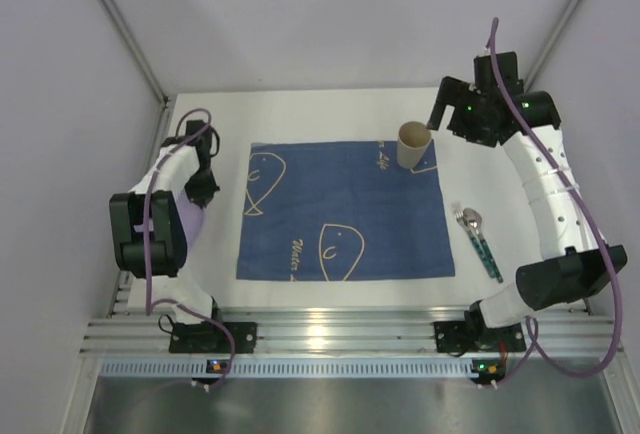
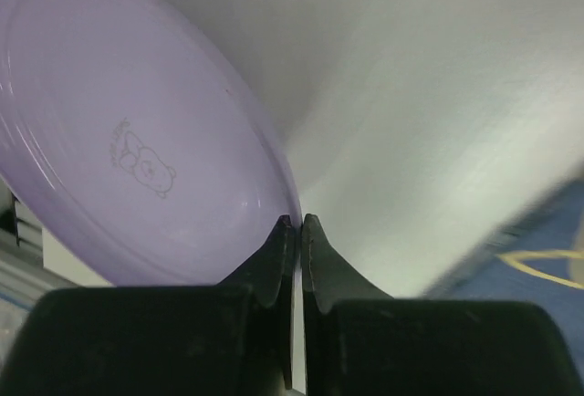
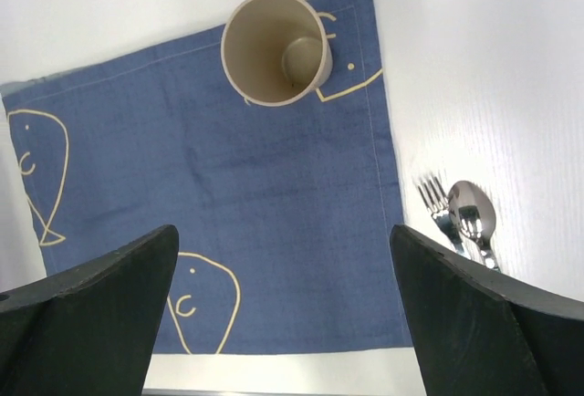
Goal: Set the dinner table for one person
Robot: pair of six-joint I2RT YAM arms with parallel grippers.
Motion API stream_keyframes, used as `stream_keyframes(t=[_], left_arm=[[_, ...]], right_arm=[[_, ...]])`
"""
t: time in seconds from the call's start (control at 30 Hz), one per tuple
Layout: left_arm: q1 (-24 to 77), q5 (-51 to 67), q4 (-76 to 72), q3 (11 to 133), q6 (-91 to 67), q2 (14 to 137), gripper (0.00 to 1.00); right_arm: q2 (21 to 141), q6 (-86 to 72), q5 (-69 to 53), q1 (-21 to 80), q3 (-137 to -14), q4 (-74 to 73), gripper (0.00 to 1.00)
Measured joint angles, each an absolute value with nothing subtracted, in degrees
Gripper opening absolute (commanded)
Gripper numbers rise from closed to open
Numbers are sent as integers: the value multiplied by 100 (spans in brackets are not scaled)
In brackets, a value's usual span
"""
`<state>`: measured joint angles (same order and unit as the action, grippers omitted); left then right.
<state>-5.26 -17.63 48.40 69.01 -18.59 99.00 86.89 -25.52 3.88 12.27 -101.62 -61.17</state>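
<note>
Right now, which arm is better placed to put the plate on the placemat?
Left. The left tool is shut on the rim of the purple plate, beside the blue placemat. The right tool hangs open above the cup, holding nothing.

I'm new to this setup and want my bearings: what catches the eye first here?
A blue placemat with whale drawings lies mid-table, a beige cup standing on its far right corner. Right of it lie a fork and spoon; at the left, the left arm's fingers pinch a lilac plate by its rim.
</note>
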Motion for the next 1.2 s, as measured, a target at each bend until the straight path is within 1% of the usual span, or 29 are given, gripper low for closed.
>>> stream_keyframes(t=[0.1, 0.2, 0.27, 0.37, 0.47, 0.63, 0.8, 0.83, 0.87, 0.9, 0.93, 0.97, 1.0, 1.03, 1.1, 1.17, 1.2], left_arm=[[497, -1846, 5223, 8073, -2128, 9922, 0], [1881, -1857, 5325, 9253, -2506, 10031, 0], [2733, -1806, 5352, 9754, -2816, 10167, 0], [3846, -1673, 5505, 10178, -3242, 10545, 0], [4668, -1511, 5618, 10304, -3566, 11118, 0], [5616, -1297, 5631, 10304, -3830, 12202, 0], [5730, -1334, 5623, 10311, -3872, 12403, 0], [5701, -1337, 5607, 10333, -3894, 12401, 2], [5675, -1330, 5575, 10339, -3913, 12401, 29], [5655, -1310, 5551, 10339, -3920, 12401, 42], [5629, -1256, 5507, 10339, -3957, 12401, 51], [5618, -1219, 5446, 10339, -3986, 12403, 67], [5601, -1175, 5389, 10339, -3990, 12403, 87], [5594, -1144, 5339, 10339, -3997, 12403, 95], [5590, -1122, 5214, 10339, -4051, 12403, 98], [5588, -1111, 5140, 10339, -4053, 12398, 98], [5577, -1107, 5111, 10337, -4040, 12385, 97]], right_arm=[[8394, -2554, 578, 1227, -10162, -6167, 100], [8088, -2554, 727, 1216, -10130, -6226, 100], [7843, -2554, 794, 1173, -10003, -6257, 100], [7494, -2561, 854, 1109, -9727, -6348, 100], [7207, -2582, 991, 1052, -9439, -6525, 100], [6796, -2764, 1573, 1026, -9028, -6838, 100], [6495, -2829, 1846, 1024, -8431, -6897, 100], [6460, -2834, 1861, 1024, -8256, -6882, 100], [6442, -2834, 1863, 1024, -8038, -6884, 100], [6445, -2829, 1861, 1024, -7819, -6853, 100], [6455, -2827, 1848, 1020, -7579, -6803, 100], [6479, -2825, 1809, 1013, -7338, -6779, 100], [6534, -2821, 1745, 989, -7102, -6748, 100], [6573, -2821, 1682, 954, -6921, -6683, 100], [6746, -2827, 1441, 801, -6517, -6519, 100], [6960, -2840, 1240, 587, -6187, -6375, 100], [7076, -2856, 1153, 454, -6047, -6281, 98]])
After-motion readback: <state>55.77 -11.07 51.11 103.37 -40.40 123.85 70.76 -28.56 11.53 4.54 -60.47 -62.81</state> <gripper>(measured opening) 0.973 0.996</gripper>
